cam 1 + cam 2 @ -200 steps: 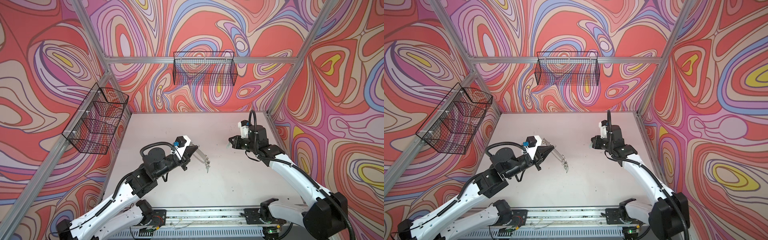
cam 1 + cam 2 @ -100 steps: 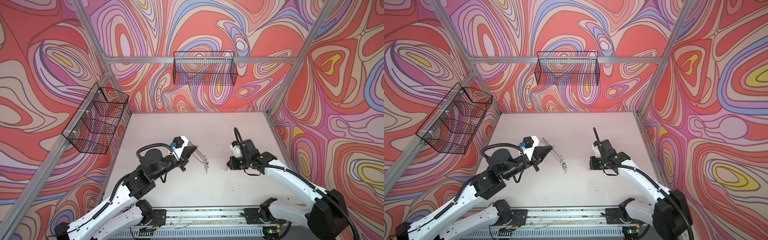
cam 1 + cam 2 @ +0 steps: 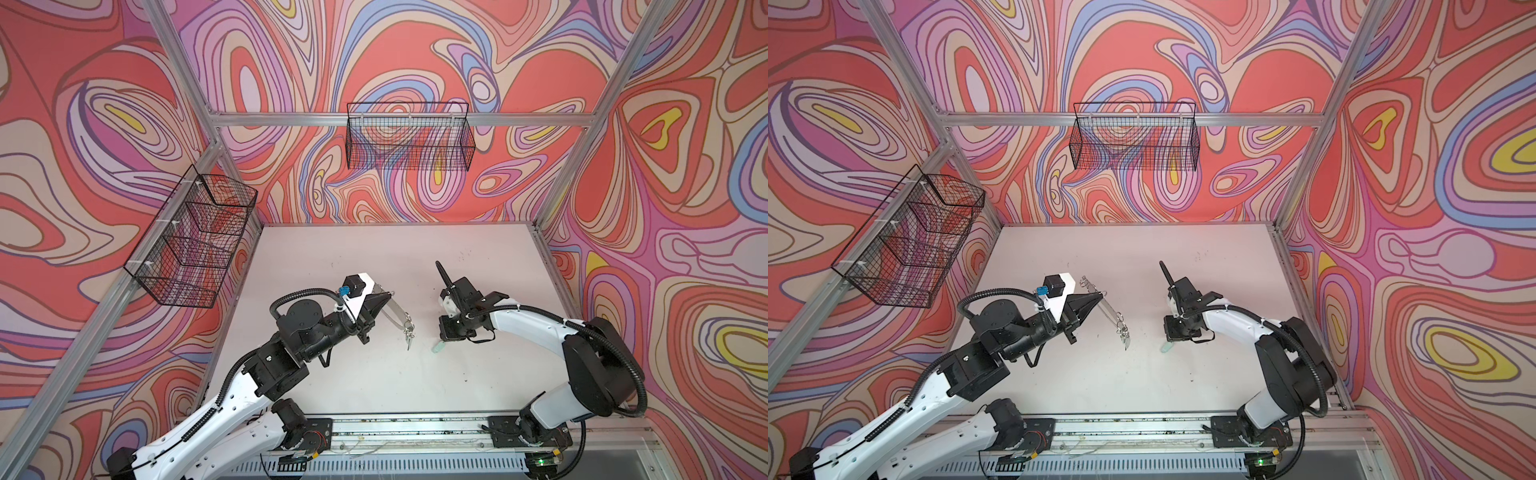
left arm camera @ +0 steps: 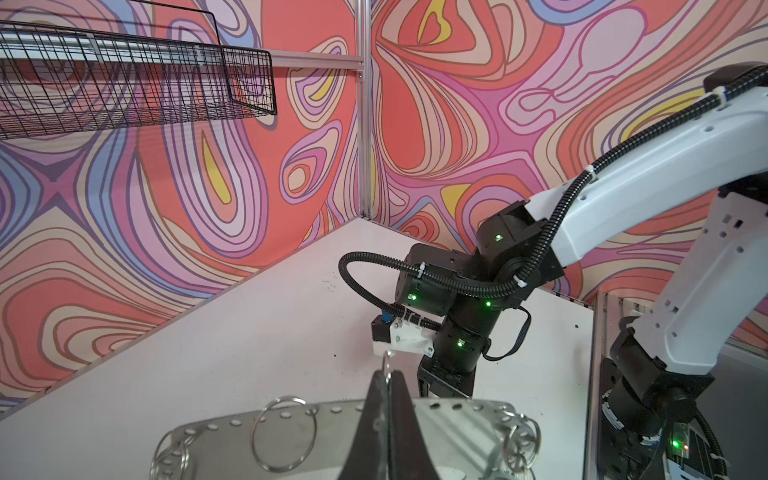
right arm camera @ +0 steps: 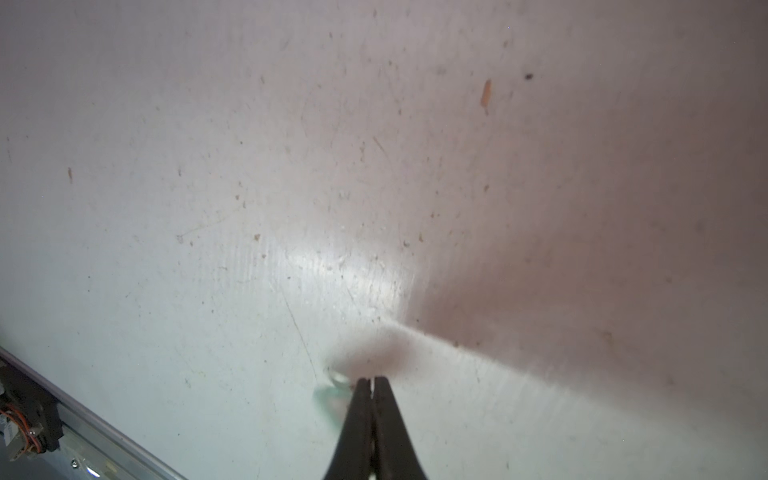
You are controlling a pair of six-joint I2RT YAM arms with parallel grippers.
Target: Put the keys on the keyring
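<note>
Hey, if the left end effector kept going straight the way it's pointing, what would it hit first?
Probably the right arm's wrist. The left end effector, shut on the keyring, aims across the table at it; nothing shows between them, though depth is hard to judge.

Both top views high at six o'clock, sharing the whole table (image 3: 415,395), left wrist camera low, facing right arm (image 4: 648,178) at three o'clock, right wrist camera close over the table.

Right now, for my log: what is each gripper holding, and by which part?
Left gripper: the keyring, pinched mid-rim. Right gripper: shut beside a mint tag; whether it grips cannot be told.
</note>
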